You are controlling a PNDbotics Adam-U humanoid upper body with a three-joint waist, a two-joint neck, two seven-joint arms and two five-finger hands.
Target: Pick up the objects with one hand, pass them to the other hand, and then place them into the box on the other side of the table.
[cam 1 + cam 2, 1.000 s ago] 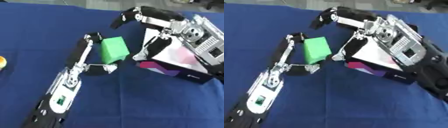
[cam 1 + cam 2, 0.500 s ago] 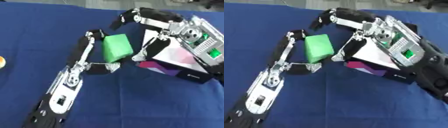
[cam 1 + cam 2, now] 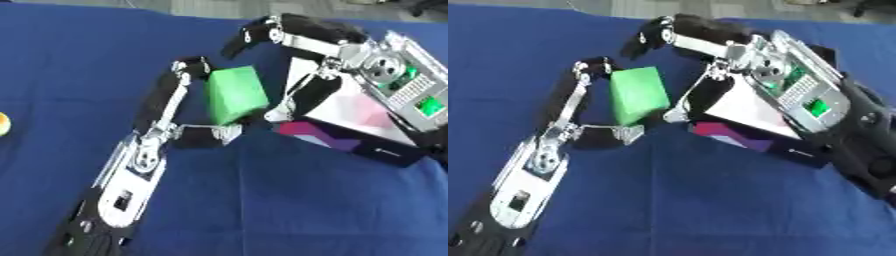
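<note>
Pinching green block (image 3: 234, 94), left hand (image 3: 179, 127); no legible writing.

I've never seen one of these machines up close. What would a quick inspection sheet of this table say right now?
Surface: blue cloth covers the table.
Job's things: green block held up between the hands; box with a white, pink and dark side lies at the right.
Clutter: small orange and yellow thing at the left edge.
Hands: left hand pinches the green block between fingers and thumb; right hand reaches around it, fingers curled above and below, contact unclear.
Cables: nothing seen.
Surroundings: strip of grey floor beyond the far edge.
</note>
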